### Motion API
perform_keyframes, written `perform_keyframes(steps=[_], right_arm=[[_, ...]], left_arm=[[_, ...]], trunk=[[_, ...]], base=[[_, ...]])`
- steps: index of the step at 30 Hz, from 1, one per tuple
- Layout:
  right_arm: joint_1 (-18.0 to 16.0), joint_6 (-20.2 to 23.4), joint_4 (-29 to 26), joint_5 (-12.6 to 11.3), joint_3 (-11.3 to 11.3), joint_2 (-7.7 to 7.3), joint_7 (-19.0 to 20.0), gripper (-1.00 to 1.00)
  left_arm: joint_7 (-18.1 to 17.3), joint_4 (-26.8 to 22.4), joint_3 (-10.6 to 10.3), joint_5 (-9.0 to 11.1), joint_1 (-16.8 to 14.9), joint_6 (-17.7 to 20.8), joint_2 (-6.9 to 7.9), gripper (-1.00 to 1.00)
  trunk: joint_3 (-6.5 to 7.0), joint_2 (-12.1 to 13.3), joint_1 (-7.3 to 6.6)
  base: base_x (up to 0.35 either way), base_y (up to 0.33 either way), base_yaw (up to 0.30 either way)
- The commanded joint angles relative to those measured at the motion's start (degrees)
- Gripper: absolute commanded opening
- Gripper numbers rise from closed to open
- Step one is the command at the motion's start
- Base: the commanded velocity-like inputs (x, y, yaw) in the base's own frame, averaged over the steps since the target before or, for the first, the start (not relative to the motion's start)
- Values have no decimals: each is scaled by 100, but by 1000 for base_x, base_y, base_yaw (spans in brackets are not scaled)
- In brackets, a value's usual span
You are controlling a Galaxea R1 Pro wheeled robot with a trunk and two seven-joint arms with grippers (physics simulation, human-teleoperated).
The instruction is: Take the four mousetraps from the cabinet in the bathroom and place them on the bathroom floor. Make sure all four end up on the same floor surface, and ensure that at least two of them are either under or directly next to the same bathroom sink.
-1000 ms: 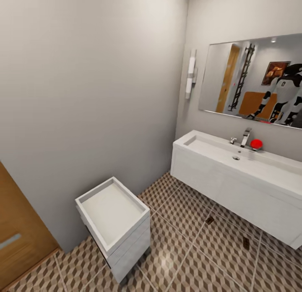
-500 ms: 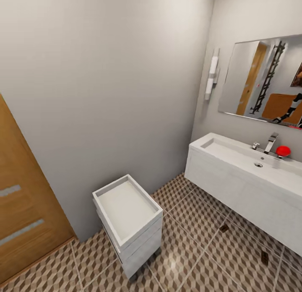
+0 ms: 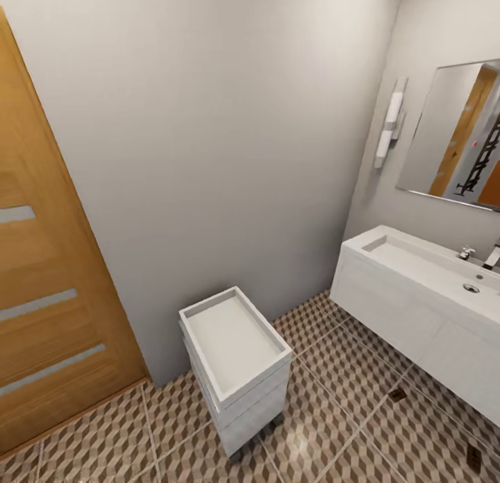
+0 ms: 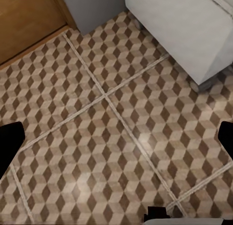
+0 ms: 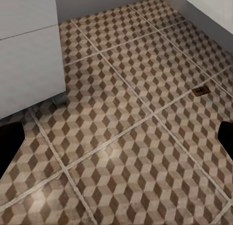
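Two mousetraps lie flat on the cube-patterned bathroom floor (image 3: 326, 372) in front of the sink's vanity: one (image 3: 397, 394) near its middle, the other (image 3: 474, 457) further right. The right wrist view has one mousetrap (image 5: 200, 91) on the tiles ahead of my right gripper (image 5: 116, 142), which is open with nothing between its fingers. My left gripper (image 4: 116, 140) is open too, hanging over bare tiles. The white bathroom sink (image 3: 430, 264) with its chrome tap (image 3: 493, 255) sits at the right wall. The orange-brown cabinet is out of view.
A small white drawer unit (image 3: 236, 358) with a tray-like top stands on the floor near the grey wall. A brown wooden door (image 3: 48, 275) is at the left. A mirror (image 3: 458, 143) and a wall lamp (image 3: 389, 125) hang above the sink.
The head camera has swung left, so the whole picture slid right: more of the door shows, and the red object by the tap and most of the mirror have left the frame.
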Motion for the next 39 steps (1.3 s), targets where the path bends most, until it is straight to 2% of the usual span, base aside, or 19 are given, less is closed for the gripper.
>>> perform_keyframes(steps=[1,39], right_arm=[[-3,-15,-1,-58,50,-2,-3,100],[-3,-12,-1,-58,50,0,-3,100]], left_arm=[[7,24,-50,44,-12,-32,-3,100],[-1,28,-51,44,-12,-21,-11,100]], trunk=[[-12,-12,3],[-12,-12,3]], base=[[0,0,258],[0,0,258]])
